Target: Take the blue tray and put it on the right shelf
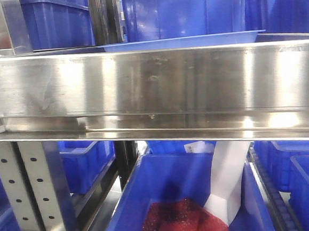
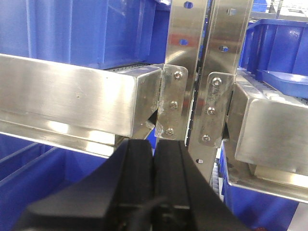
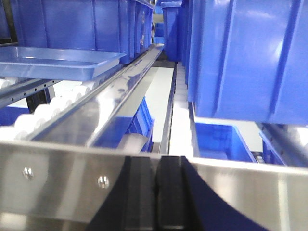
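The blue tray (image 1: pixel 181 41) lies flat on the right shelf, just behind its shiny steel front rail (image 1: pixel 152 83). In the right wrist view the blue tray (image 3: pixel 57 62) rests on white rollers at upper left, well away from my right gripper (image 3: pixel 155 166). That gripper is shut and empty, level with the front rail (image 3: pixel 57 178). My left gripper (image 2: pixel 154 147) is also shut and empty, below the perforated uprights (image 2: pixel 185 72). A corner of the blue tray (image 2: pixel 284 79) shows on the right shelf (image 2: pixel 269 125), to the right of those uprights.
Deep dark blue bins (image 1: pixel 184 11) stand behind the tray, and one (image 3: pixel 250 57) fills the right of the right wrist view. Below the shelf a blue bin (image 1: pixel 165 189) holds red mesh (image 1: pixel 179 220) and a white object (image 1: pixel 229 179). The left rack's rail (image 2: pixel 72 91) is close.
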Motion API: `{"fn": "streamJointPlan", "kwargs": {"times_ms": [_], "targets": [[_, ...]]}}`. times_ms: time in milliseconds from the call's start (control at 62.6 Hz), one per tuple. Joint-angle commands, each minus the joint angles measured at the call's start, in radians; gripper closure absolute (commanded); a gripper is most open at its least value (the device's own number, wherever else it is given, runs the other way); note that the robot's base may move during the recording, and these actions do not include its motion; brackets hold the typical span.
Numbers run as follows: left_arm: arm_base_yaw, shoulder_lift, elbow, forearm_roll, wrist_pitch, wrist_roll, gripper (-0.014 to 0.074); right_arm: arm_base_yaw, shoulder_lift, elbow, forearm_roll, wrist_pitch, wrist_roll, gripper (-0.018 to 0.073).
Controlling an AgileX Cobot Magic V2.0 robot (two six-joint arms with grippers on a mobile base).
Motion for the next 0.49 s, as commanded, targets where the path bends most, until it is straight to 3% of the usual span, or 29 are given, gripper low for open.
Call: {"fn": "streamJointPlan", "kwargs": {"times_ms": [0,48,479], "targets": [[0.0,-0.014,0.031,-0.008,-0.091,0.002,0.0644,-0.007,-0.016,0.034,0.004,-0.179,-0.011,0.0502],[0.0,-0.014,0.031,-0.008,-0.091,0.002,0.0644,-0.007,-0.032,0.075,0.014,-0.231,-0.005,0.0502],[0.0,-0.014,0.031,-0.008,-0.091,0.002,0.0644,-0.007,-0.035,0.072,0.021,-0.19,-0.005,0.0502]]}}
